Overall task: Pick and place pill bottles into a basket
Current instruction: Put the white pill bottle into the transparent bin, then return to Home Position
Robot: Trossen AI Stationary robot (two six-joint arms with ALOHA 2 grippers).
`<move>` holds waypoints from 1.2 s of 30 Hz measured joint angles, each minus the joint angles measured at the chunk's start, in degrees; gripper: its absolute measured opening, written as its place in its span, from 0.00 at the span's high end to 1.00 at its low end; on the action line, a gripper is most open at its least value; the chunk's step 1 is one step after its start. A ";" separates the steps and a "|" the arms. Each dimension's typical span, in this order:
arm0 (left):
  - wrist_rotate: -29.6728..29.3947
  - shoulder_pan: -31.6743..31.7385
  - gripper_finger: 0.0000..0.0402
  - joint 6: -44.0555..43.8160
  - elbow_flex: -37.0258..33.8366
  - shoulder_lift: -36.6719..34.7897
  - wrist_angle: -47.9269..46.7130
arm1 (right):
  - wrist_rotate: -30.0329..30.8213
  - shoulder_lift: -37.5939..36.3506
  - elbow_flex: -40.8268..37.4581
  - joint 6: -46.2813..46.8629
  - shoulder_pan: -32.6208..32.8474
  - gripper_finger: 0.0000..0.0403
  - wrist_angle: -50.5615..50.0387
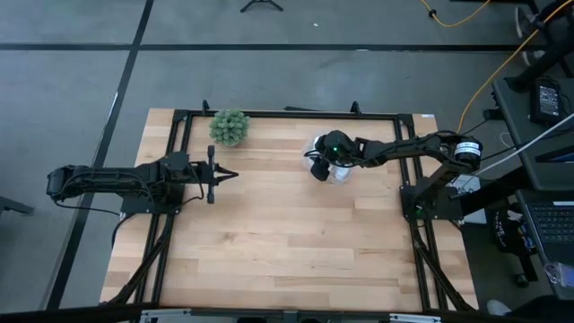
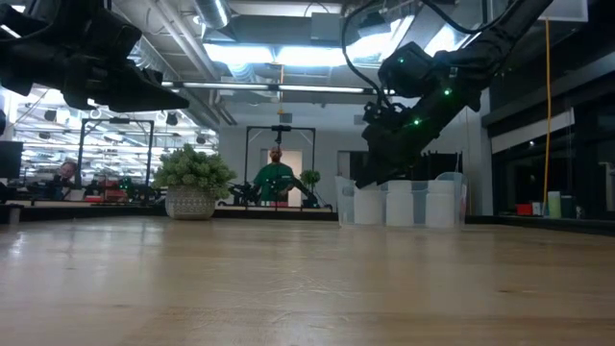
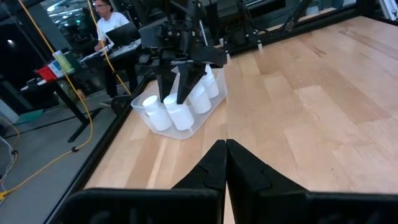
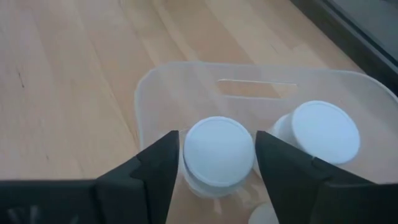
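Pale wooden desk (image 1: 287, 242) with visible grain and a soft sheen; translucent frosted plastic basket (image 4: 186, 87); smooth matt white plastic pill bottles (image 4: 219, 152); matt black right pincer (image 4: 214, 165) fingers

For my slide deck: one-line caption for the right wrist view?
Right gripper open around a white pill bottle standing in the clear basket, another bottle beside it.

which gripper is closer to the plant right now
Left. The left gripper sits just below the plant in the high view, hovering over bare table. The right gripper is farther away, over the basket with a bottle between its fingers.
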 joint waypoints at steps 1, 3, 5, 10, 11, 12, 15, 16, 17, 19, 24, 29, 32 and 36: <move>0.00 0.00 1.00 0.00 0.00 0.00 0.00 | 0.00 0.00 0.00 0.15 0.00 0.47 -0.03; 0.00 0.00 1.00 0.00 0.00 0.00 0.00 | 0.00 0.00 0.00 0.11 0.00 0.47 -0.26; 0.00 0.00 1.00 0.00 0.00 0.01 0.00 | 0.00 -0.18 0.00 -0.02 0.00 0.46 -0.35; -0.05 0.00 1.00 0.00 0.00 0.00 0.02 | 0.00 -3.23 2.83 -0.30 0.00 0.46 -6.49; -0.07 -0.01 1.00 0.00 0.00 0.00 0.02 | 0.00 -4.08 3.88 -0.51 0.00 0.46 -8.72; -0.15 0.00 1.00 0.00 0.00 0.02 0.06 | 0.00 -4.98 4.89 -0.83 0.00 0.46 -11.03; -0.95 -0.01 1.00 -0.73 0.00 0.02 1.11 | 0.07 -7.91 7.68 -1.53 0.48 0.46 -14.87; -1.17 0.00 1.00 -1.34 0.00 0.01 1.78 | 0.17 -8.98 8.43 -2.15 0.84 0.47 -15.31; -1.19 0.00 1.00 -1.55 0.00 0.00 2.20 | 0.17 -10.07 9.10 -2.94 1.25 0.48 -15.68; -1.18 -0.02 1.00 -1.15 0.00 -0.12 2.98 | 0.06 -12.26 10.32 -4.43 2.16 0.53 -17.10; -1.83 0.00 1.00 -2.01 0.67 -1.77 1.15 | -0.04 -18.65 12.04 -8.73 3.87 0.76 -22.09; -6.01 0.01 1.00 -3.19 0.81 -6.08 -4.29 | -6.15 -25.18 7.04 -8.89 5.49 0.97 -16.49; -6.43 0.03 1.00 -3.63 0.81 -9.94 -7.55 | -6.67 -28.17 -0.88 -8.29 7.16 0.97 -10.04; -5.77 0.00 1.00 -4.13 0.83 -15.77 -10.43 | -6.64 -33.38 -9.52 -8.92 7.65 0.99 -2.78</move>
